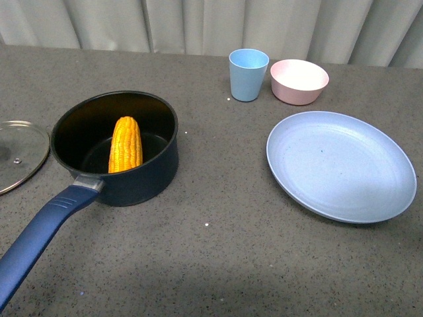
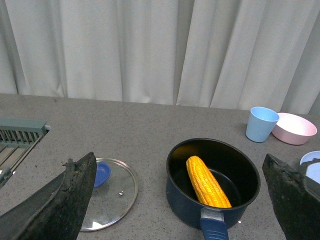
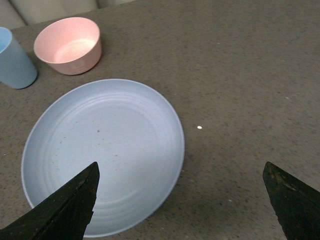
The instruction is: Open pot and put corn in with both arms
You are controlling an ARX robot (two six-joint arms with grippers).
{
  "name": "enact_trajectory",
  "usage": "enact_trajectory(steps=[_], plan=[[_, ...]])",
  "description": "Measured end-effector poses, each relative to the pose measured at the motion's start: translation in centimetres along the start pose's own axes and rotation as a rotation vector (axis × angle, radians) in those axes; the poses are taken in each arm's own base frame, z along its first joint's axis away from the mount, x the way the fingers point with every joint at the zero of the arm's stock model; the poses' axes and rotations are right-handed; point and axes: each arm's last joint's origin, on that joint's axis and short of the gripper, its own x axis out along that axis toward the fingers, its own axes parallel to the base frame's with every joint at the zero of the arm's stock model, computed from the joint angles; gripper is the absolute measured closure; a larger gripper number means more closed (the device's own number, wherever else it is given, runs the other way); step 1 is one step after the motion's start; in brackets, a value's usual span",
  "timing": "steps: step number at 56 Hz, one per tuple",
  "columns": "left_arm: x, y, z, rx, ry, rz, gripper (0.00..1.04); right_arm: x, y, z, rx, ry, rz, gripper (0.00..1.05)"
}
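The dark navy pot (image 1: 142, 173) stands uncovered at the left of the grey table, its long blue handle (image 1: 39, 234) pointing toward me. Inside it the yellow-orange corn (image 1: 125, 144) leans against the wall, tapered end up. The glass lid (image 1: 20, 153) lies flat on the table left of the pot, apart from it. In the left wrist view the pot (image 2: 185, 205), corn (image 2: 206, 182) and lid (image 2: 110, 200) with its blue knob (image 2: 101, 173) show between the spread fingers of my open left gripper (image 2: 180, 192). My open right gripper (image 3: 180, 195) hovers on the near side of the plate. Neither arm appears in the front view.
A large light-blue plate (image 1: 340, 165) lies at the right. Behind it stand a light-blue cup (image 1: 248, 74) and a small pink bowl (image 1: 299, 81). A grey rack (image 2: 17, 137) sits at the table's far left. Curtains hang behind the table.
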Motion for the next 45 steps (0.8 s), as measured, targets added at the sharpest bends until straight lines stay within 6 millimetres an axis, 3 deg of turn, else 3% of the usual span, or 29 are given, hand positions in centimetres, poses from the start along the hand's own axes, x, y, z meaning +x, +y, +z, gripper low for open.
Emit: enact_trajectory(steps=[8,11,13,19,26,36,45], plan=[[0.0,0.0,0.0,0.000,0.000,0.000,0.06,-2.5,-1.5,-1.3,0.011,-0.071,-0.052,0.09],[0.0,0.0,0.0,0.000,0.000,0.000,0.06,-2.5,-1.9,-2.0,0.003,-0.100,-0.008,0.13],[0.0,0.0,0.0,0.000,0.000,0.001,0.06,-2.5,-2.1,-2.6,-0.017,-0.176,0.116,0.19],[0.0,0.0,0.0,0.000,-0.002,0.001,0.06,-3.6,-2.7,-2.8,-0.103,-0.366,0.251,0.37],[0.0,0.0,0.0,0.000,0.001,0.000,0.06,-5.1,-3.1,-1.4,-0.131,-0.488,0.259,0.57],[0.0,0.0,0.0,0.000,0.001,0.000,0.06,-6.3,-4.8,-1.7,-0.148,-0.500,0.251,1.03],[0.0,0.0,0.0,0.000,0.000,0.000,0.06,-7.1,-5.0,-1.8,-0.152,-0.512,0.253,1.04]])
